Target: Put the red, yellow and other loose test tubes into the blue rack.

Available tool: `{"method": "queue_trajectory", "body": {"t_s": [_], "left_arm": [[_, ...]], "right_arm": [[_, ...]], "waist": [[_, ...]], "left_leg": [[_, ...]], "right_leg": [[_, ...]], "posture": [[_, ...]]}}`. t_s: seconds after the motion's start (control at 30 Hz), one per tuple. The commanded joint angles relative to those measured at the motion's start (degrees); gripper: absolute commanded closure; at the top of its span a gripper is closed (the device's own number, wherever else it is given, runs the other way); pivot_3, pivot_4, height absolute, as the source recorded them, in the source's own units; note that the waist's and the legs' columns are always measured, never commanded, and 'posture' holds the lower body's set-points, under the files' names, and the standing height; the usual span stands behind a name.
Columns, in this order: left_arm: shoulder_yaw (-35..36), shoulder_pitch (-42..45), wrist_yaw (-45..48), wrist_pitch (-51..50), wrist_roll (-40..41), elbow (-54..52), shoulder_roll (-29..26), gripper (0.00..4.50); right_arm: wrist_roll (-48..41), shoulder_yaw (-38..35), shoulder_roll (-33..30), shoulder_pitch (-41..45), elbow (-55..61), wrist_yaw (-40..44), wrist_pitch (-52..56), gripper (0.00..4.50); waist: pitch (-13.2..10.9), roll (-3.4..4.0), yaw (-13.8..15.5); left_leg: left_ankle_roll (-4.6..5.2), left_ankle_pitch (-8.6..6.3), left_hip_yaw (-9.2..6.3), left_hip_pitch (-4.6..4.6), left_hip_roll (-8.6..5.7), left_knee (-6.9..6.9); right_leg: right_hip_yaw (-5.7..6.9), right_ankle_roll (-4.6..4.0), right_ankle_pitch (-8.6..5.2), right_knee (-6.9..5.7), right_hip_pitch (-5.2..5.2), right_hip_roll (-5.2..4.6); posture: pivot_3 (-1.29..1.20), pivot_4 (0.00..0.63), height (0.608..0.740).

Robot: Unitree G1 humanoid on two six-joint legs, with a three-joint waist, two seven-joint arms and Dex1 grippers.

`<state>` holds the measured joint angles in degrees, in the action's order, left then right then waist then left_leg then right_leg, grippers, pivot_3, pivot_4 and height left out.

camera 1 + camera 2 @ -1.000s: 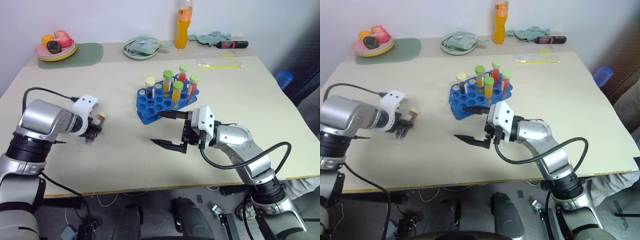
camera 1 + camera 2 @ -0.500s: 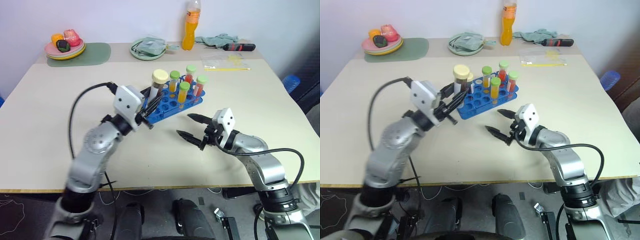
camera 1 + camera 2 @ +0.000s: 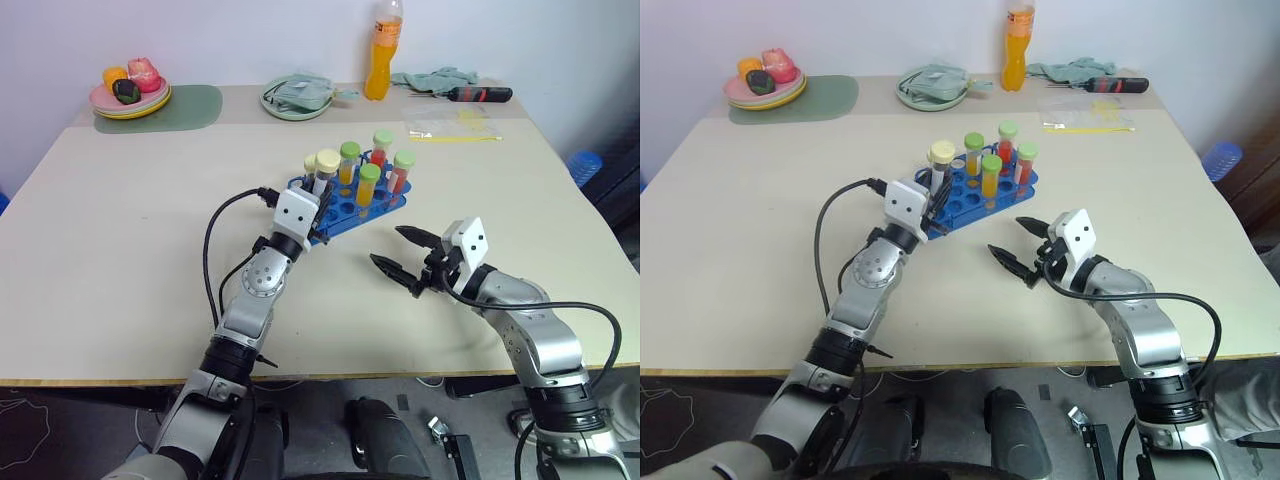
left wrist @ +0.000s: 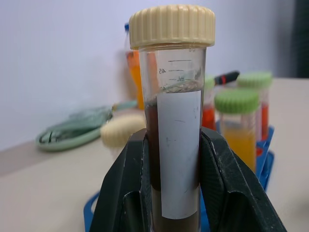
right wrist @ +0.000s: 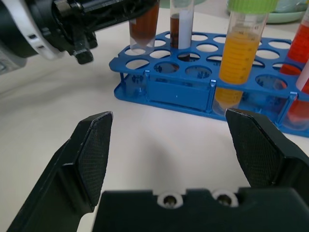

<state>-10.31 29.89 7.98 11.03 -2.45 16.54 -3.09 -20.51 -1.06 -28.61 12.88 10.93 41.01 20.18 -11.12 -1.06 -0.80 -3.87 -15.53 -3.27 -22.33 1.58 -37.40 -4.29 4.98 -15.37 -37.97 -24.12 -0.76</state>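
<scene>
Over on the left side of the desk [image 3: 120, 250], mostly bare top, so loads of room that way. Moving right, the left tool [image 3: 318, 207] is clamped on the maroon tube [image 4: 175, 145] with the cream cap, gripping it mid-body on the label and holding it upright right at the near-left corner of the blue rack [image 3: 340, 215]. In the right wrist view its tip looks to be just at or over a corner hole, can't tell if it's in yet. I'd guess it's light, stiff, smooth plastic, so it could slip or tilt if squeezed low; mid-body below the cap looks like the sane place to hold. The rack already has a second cream-capped tube and four green-capped ones (orange and red liquid), tight neighbours, so go straight down. Further right, the right tool [image 3: 404, 251] sits wide open and empty just above the desk, near the rack's front edge.
</scene>
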Motion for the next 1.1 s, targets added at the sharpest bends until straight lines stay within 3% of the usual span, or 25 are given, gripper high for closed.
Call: {"method": "queue_trajectory", "body": {"t_s": [0.03, 0.43, 1.0, 1.03, 1.1], "left_arm": [[0.45, 1.82, 1.66, 2.62, 1.24, 1.35, 1.64, 3.72], [1.10, 5.60, 2.92, 7.42, 0.27, 11.09, 4.11, 3.72], [2.98, 5.72, 5.92, 9.14, 2.90, 15.93, 5.52, 3.72], [3.17, 5.65, 6.15, 8.96, 3.26, 15.81, 5.65, 2.92], [3.50, 5.47, 6.19, 9.70, 3.42, 15.10, 5.71, 2.33]], "right_arm": [[-0.51, -1.57, 0.11, -0.20, 2.52, -0.60, -1.22, 0.37], [-0.32, -0.80, 0.59, -0.62, 2.71, -1.41, -1.69, 0.37], [0.09, 0.14, 0.97, -0.81, 3.37, -1.96, -1.83, 0.37], [0.08, 0.15, 1.00, -0.80, 3.40, -1.96, -1.83, 0.37], [-0.03, 0.19, 1.04, -0.71, 3.49, -1.97, -1.76, 0.37]], "waist": [[0.00, 0.00, 0.01], [0.00, 0.00, -0.02], [0.00, 0.00, -0.02], [0.00, 0.00, -0.02], [0.00, 0.00, 0.00]], "left_leg": [[0.00, 0.00, -0.01, 0.00, 0.00, 0.00], [0.00, 0.00, -0.01, 0.00, 0.00, 0.00], [0.00, 0.00, -0.01, 0.00, 0.00, 0.00], [0.00, 0.00, -0.01, 0.00, 0.00, 0.00], [0.00, 0.00, -0.01, 0.00, 0.00, 0.00]], "right_leg": [[0.01, 0.00, 0.00, 0.00, 0.00, 0.00], [0.01, 0.00, 0.00, 0.00, 0.00, 0.01], [0.01, 0.00, 0.00, 0.00, 0.00, 0.02], [0.01, 0.00, 0.00, 0.00, 0.00, 0.02], [0.01, 0.00, 0.00, 0.00, 0.00, 0.02]], "posture": [[0.00, 0.150, 0.740], [0.00, 0.150, 0.740], [0.00, 0.150, 0.740], [0.00, 0.150, 0.740], [0.00, 0.150, 0.740]]}}
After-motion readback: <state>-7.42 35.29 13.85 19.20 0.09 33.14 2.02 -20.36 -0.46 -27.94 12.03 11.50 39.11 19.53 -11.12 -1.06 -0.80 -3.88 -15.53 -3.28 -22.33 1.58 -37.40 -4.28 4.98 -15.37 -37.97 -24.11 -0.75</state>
